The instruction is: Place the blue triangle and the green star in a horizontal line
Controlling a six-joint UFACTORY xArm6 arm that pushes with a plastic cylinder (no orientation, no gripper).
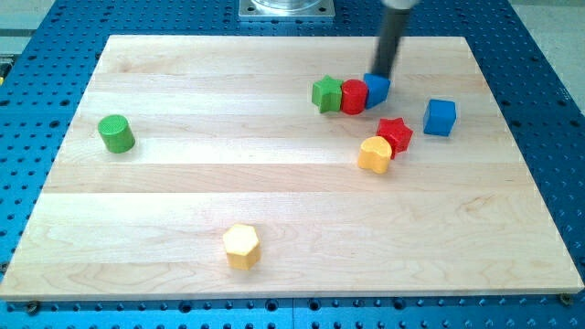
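The green star (326, 94) sits in the upper right part of the wooden board (183, 210). A red round block (354, 96) touches its right side. The blue triangle (376, 90) touches the right side of the red block, so the three form a short row. My tip (381, 76) is at the top edge of the blue triangle, touching or nearly touching it. The dark rod rises from there to the view's top.
A blue cube (440, 117) lies right of the row. A red star (395, 134) and a yellow block (375, 154) touch each other below the row. A green cylinder (116, 134) is at the left. A yellow hexagon (241, 246) is near the bottom.
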